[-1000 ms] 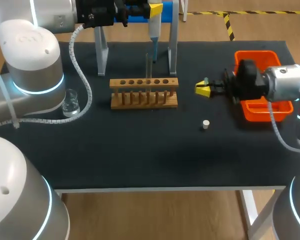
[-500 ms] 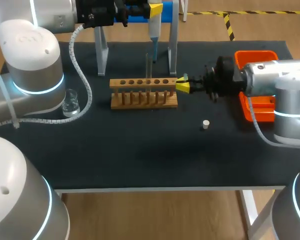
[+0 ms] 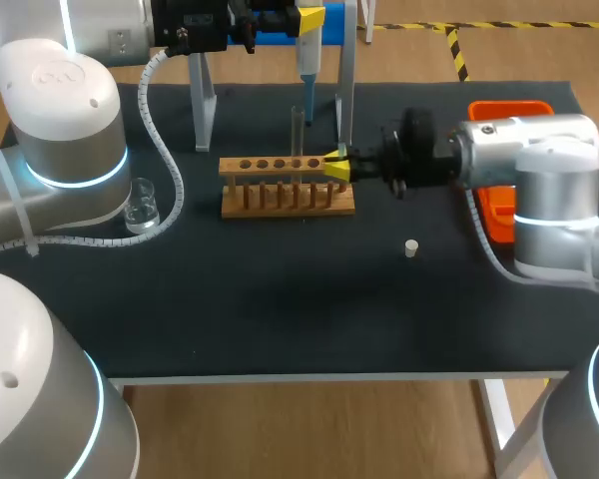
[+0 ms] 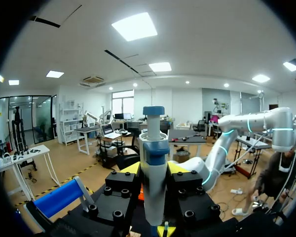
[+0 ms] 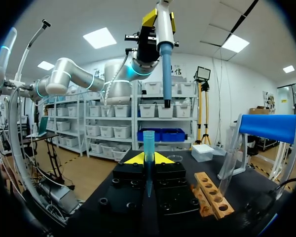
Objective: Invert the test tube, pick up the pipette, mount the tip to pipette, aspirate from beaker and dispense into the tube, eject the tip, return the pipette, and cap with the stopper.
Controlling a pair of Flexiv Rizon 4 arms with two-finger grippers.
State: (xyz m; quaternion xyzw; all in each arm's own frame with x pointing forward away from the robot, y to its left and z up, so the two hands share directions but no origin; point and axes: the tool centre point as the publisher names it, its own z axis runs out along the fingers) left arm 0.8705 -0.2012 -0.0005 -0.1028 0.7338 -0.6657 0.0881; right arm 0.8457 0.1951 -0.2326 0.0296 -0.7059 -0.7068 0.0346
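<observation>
Clamping a slender, translucent teal pipette tip [image 5: 148, 145] between its narrowly parted yellow fingers, the right gripper [image 3: 336, 168] reaches in from the right of the frame to the right end of the wooden test tube rack [image 3: 288, 186] at centre; in the right wrist view the tapered cone stands upright in the grip, wide mouth up, with the rack's row of round holes just beside the gripper and a clear glass test tube [image 5: 226, 165] rising from it; seen from the head camera, the tube stands upright in one of the middle holes, its thin walls nearly see-through against the matte black table cover [image 3: 280, 309]; at top centre, the left gripper [image 3: 309, 17] has its fingers closed on the pipette [image 3: 306, 62], which hangs vertically with its narrow nozzle pointing down behind the rack; the left wrist view shows the pipette's smooth pale barrel pinched from both sides, with a blue collar and a blue plunger cap; a metal-legged stand [image 3: 202, 110] carrying a blue padded bar rises at upper centre; a small clear beaker [image 3: 140, 206] sits at left, well apart from the rack; a pale, stubby cylindrical stopper [image 3: 411, 247] lies alone right of centre; an orange plastic tray [image 3: 491, 215] at right is partly hidden by the right arm.
</observation>
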